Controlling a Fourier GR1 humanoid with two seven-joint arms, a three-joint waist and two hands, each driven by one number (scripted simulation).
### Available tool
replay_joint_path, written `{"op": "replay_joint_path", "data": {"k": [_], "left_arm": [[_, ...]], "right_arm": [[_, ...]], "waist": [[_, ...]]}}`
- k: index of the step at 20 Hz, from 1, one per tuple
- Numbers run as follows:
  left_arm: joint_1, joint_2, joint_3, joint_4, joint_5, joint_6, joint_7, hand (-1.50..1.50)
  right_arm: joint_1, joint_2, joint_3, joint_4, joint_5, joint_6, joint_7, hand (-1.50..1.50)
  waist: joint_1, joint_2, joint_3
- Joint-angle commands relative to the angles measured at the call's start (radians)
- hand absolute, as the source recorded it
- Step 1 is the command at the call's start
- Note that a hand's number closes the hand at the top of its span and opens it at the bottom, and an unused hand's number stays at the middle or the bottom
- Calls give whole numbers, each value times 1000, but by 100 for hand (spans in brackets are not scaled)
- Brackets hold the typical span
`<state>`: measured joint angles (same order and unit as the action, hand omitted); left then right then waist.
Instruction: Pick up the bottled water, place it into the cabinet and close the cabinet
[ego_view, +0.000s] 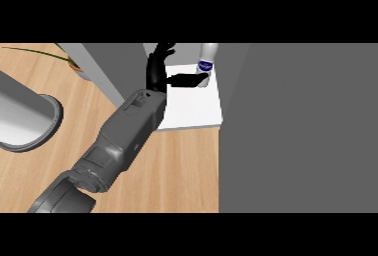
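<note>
Robot hand (164, 67) at clear plastic water bottle with blue label (206, 64).
Fingers straight, thumb touching bottle, which stands upright on white cabinet shelf (193, 107).

I am working at a kitchen counter: a light wood worktop (177, 170), a grey cabinet (295, 125) at three o'clock with a white shelf (193, 107) inside, a round steel pot (26, 122) at nine o'clock, and plant leaves (44, 52) at eleven.

Bottled water (206, 62) showing pale clear-white with a blue label. Hand (156, 70) showing black, forearm (122, 140) grey. Surface (177, 170) showing light wood grain. Cabinet shelf (193, 105) looking white, cabinet door (295, 125) dark grey. Cylinder (22, 117) showing silver-grey.
</note>
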<state>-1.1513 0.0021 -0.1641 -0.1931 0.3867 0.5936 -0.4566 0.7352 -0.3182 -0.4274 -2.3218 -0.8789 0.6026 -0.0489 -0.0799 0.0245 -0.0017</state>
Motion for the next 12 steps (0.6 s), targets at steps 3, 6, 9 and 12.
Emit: {"op": "replay_joint_path", "data": {"k": [3, 6, 9, 12], "left_arm": [[-25, 18, 12, 46, -16, -37, -54, -150], [-23, 25, 43, 24, 8, -91, -100, -150], [0, -2, 57, -22, 38, -125, -171, -150], [-57, -2, 58, -31, 24, -150, -160, -150]], "right_arm": [[-30, -10, -19, -44, -12, -28, 23, -150], [18, -3, -35, -53, 4, 25, 14, -150], [-49, 3, -4, -35, 45, -32, 34, -150], [33, 14, -27, -144, 1, -37, 53, -150]], "waist": [[7, 2, 0], [-8, 1, 0], [12, -1, 0], [14, -10, 0]]}}
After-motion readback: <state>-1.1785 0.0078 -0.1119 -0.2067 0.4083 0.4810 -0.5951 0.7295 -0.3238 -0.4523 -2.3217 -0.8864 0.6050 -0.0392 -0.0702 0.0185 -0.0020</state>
